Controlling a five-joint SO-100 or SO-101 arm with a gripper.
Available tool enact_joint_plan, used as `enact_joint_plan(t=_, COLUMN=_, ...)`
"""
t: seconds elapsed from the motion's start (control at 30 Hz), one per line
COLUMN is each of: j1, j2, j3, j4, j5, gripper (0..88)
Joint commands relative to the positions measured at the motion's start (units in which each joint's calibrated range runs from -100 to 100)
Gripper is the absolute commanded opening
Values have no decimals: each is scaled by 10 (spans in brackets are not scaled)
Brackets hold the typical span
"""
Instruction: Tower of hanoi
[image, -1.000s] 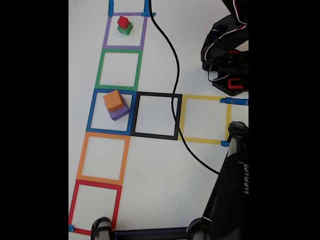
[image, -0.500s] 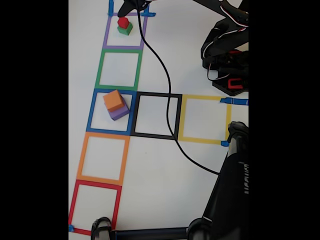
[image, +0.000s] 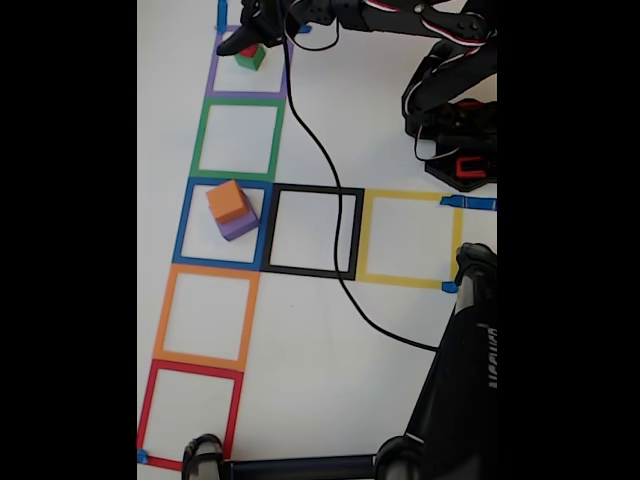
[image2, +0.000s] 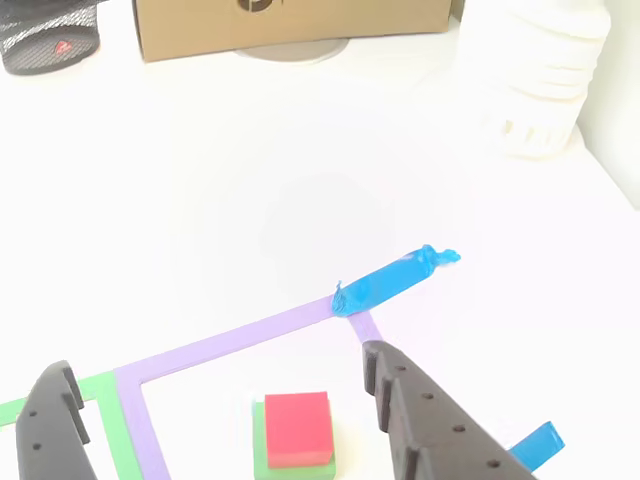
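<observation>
A small red cube (image2: 297, 426) sits on a green cube (image2: 262, 455) inside the purple square (image: 214, 75) at the top of the coloured column. My gripper (image: 244, 40) hangs over this stack in the fixed view. In the other view it (image2: 218, 362) is open, with one finger (image2: 48, 425) left of the stack and the other on its right, neither touching it. An orange cube (image: 227, 200) rests on a purple cube (image: 240, 225) in the blue square (image: 182, 222).
Green (image: 200, 140), orange (image: 163, 312), red (image: 148, 410), black (image: 355, 235) and yellow (image: 410, 196) squares hold nothing. A black cable (image: 335, 190) crosses the black square. A dark stand (image: 460, 380) fills the lower right. A cardboard box (image2: 290, 25) stands at the back.
The arm has swung out from the right to the top left, and the gripper now covers the red and green stack. The cable has shifted left with it.
</observation>
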Motion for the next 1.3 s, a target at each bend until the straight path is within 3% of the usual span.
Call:
enact_joint_plan(t=0.0, j1=22, j2=62, j3=-5, j4=-113, j5=0, gripper=342)
enact_joint_plan(t=0.3, j1=85, j2=187, j3=-6, j4=-246, j5=0, gripper=340)
enact_joint_plan(t=1.03, j1=20, j2=360, j3=49, j4=-523, j5=0, gripper=314)
enact_joint_plan(t=1.27, j1=40, j2=400, j3=43, j4=-547, j5=0, gripper=302)
